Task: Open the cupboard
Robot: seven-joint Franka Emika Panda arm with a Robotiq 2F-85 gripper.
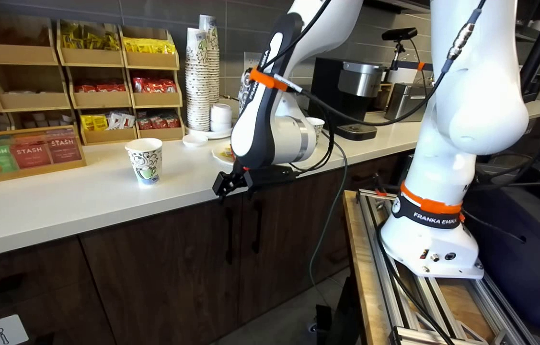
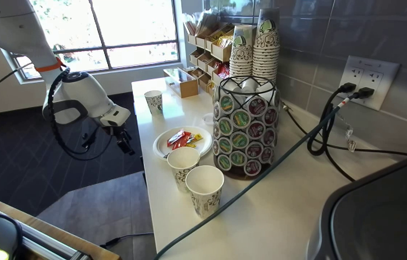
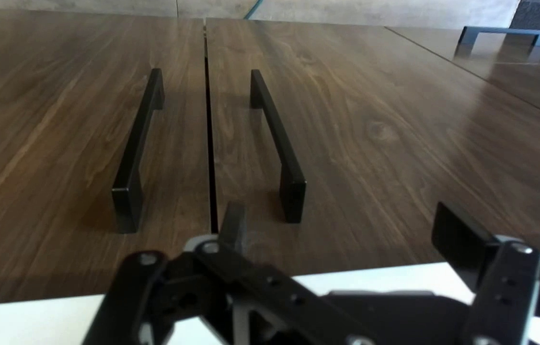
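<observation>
Counter (image 1: pixel 63 203) — racks (image 1: pixel 93 58), cup (image 1: pixel 145 160) — closed cupboard (image 1: pixel 164 273) beneath

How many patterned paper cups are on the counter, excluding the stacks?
3 in an exterior view: far cup beyond the plate, middle cup in front, near cup closest. Others may be hidden.

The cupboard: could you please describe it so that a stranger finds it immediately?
Start from the white counter carrying the wooden racks. Below it, the cupboard is the pair of dark wood-grain doors. Its black handles stand upright, side by side, whereas neighbouring handles lie horizontally.
</observation>
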